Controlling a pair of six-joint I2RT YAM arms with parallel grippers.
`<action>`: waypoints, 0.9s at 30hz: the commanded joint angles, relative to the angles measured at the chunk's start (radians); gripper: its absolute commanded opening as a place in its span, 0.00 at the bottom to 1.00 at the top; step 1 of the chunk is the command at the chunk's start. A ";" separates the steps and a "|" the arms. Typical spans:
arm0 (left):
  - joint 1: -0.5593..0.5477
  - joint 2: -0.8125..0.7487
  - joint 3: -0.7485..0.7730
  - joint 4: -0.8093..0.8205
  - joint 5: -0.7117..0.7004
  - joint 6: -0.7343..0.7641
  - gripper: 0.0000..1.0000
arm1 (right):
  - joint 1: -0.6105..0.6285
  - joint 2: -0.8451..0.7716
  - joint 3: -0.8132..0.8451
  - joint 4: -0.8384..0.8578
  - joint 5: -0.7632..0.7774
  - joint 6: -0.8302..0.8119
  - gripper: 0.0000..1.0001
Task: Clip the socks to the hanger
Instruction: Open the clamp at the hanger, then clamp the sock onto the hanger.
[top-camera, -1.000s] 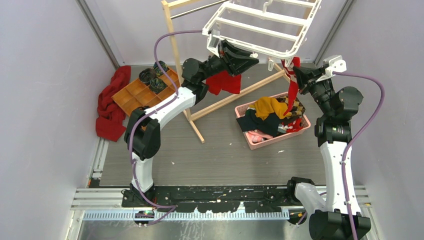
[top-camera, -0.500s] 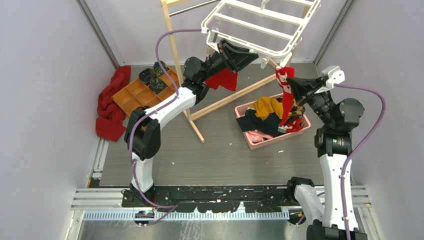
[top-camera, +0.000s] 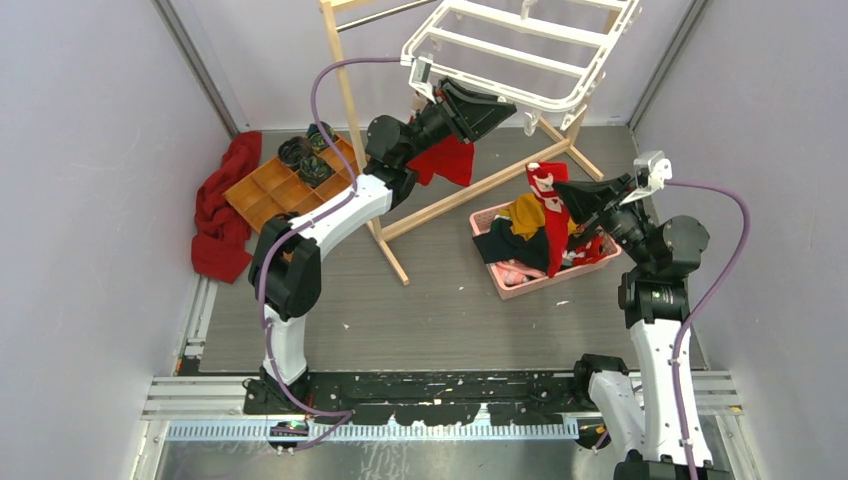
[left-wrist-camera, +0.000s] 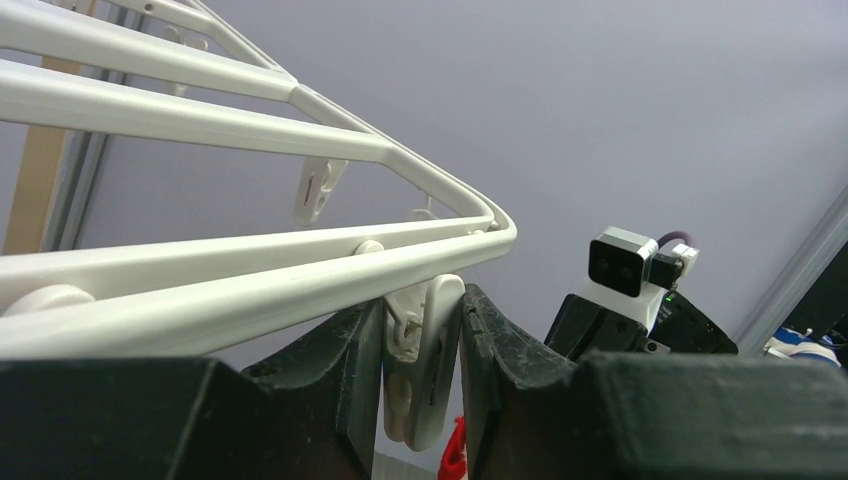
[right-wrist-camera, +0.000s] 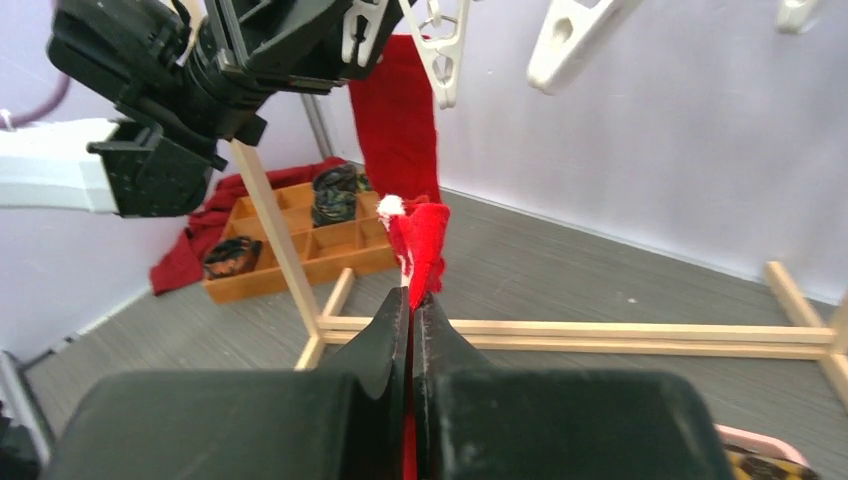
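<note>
The white hanger (top-camera: 520, 45) hangs tilted at the top, its bars (left-wrist-camera: 250, 270) filling the left wrist view. My left gripper (top-camera: 500, 108) is raised under its near corner. It is shut on a dangling white clip (left-wrist-camera: 425, 360), which is squeezed between both fingers. A red sock (top-camera: 452, 160) hangs below the hanger beside the left arm and also shows as red cloth (right-wrist-camera: 395, 110) in the right wrist view. My right gripper (top-camera: 572, 193) is shut on another red sock (top-camera: 548, 210) with a white patterned cuff, over the basket. That sock (right-wrist-camera: 420, 240) sticks out beyond the fingertips, below several free clips (right-wrist-camera: 440, 50).
A pink basket (top-camera: 560, 283) of mixed garments sits under the right gripper. The wooden rack (top-camera: 360, 130) stands behind, its base rails (right-wrist-camera: 600, 335) running across the floor. A wooden tray (top-camera: 270, 185) and a dark red cloth (top-camera: 220, 210) lie at the left.
My right gripper has dropped down and to the left with its sock, away from the hanger's right corner. The hanger swung up slightly. The left gripper kept its hold.
</note>
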 joint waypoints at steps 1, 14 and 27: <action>0.003 -0.009 0.011 0.026 -0.035 -0.043 0.00 | 0.091 0.024 0.001 0.128 0.072 0.091 0.01; 0.004 -0.018 0.003 0.036 -0.067 -0.037 0.00 | 0.412 0.184 0.014 0.268 0.450 0.108 0.01; 0.003 -0.012 -0.007 0.057 -0.100 -0.051 0.00 | 0.483 0.337 0.079 0.400 0.522 0.130 0.01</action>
